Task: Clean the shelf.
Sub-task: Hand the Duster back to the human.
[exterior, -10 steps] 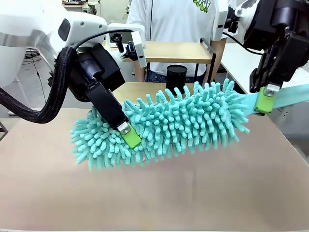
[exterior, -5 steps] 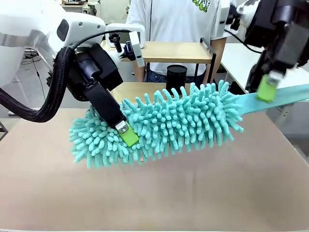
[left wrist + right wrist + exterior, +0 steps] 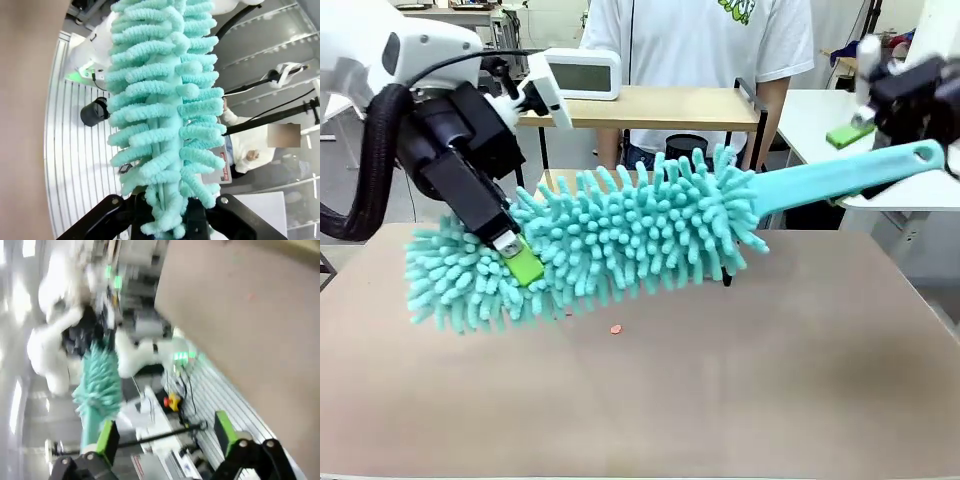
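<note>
1. Leftward and up the teal duster (image 3: 610, 240) has swung; the right gripper (image 3: 860, 125) has let go of its handle, jaws wide
2. Brown table (image 3: 720, 400) carries a small crumb (image 3: 616, 328)
3. Left gripper (image 3: 515, 258) clamps the duster's fluffy head
4. Shelf (image 3: 720, 110) stands behind, before a person (image 3: 690, 45)

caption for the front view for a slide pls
Left gripper shut on a teal duster held over the table; right gripper open beside its handle.
</note>
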`<action>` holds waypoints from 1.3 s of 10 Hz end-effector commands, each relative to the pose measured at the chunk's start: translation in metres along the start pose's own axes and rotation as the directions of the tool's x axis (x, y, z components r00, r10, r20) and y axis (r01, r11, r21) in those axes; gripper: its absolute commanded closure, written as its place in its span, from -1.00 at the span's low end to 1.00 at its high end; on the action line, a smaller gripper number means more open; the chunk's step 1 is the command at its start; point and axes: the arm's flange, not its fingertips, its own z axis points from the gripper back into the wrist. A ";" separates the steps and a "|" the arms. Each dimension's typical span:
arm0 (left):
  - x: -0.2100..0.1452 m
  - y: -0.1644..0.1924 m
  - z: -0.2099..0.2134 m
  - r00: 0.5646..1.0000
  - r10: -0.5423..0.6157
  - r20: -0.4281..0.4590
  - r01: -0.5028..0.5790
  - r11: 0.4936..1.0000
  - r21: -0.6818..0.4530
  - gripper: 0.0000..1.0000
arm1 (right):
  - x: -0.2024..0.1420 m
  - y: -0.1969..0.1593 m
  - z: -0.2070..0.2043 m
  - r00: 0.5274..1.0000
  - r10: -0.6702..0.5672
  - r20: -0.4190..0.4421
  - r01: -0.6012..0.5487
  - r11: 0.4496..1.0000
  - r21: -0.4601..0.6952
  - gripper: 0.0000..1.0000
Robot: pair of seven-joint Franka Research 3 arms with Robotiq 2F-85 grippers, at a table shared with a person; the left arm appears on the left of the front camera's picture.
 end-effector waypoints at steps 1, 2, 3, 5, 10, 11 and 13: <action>-0.012 -0.004 0.006 0.999 -0.035 0.025 0.035 0.999 0.006 1.00 | -0.029 -0.056 -0.008 0.673 -0.406 0.618 0.317 0.913 0.256 -1.00; -0.018 -0.007 0.015 0.997 -0.039 0.071 0.037 0.999 0.030 1.00 | -0.056 -0.099 -0.012 0.572 -0.493 0.656 0.379 0.868 0.322 -1.00; -0.026 -0.013 0.026 0.991 -0.047 0.128 0.040 0.997 0.059 1.00 | -0.082 -0.129 -0.021 0.506 -0.529 0.681 0.416 0.842 0.344 -1.00; -0.053 -0.034 0.057 0.944 -0.057 0.324 0.013 0.990 0.138 1.00 | -0.063 -0.132 0.001 0.873 -0.329 0.359 0.327 0.943 0.070 -1.00; -0.174 -0.092 0.167 0.259 -0.001 0.966 -0.425 0.898 0.115 1.00 | -0.063 -0.132 0.001 0.873 -0.329 0.359 0.327 0.943 0.070 -1.00; -0.186 -0.069 0.182 0.212 0.130 0.969 -0.524 0.852 0.001 1.00 | -0.063 -0.132 0.001 0.873 -0.329 0.359 0.327 0.943 0.070 -1.00; -0.203 -0.022 0.202 0.054 0.302 0.952 -0.680 0.709 -0.186 1.00 | -0.063 -0.132 0.001 0.873 -0.329 0.359 0.327 0.943 0.070 -1.00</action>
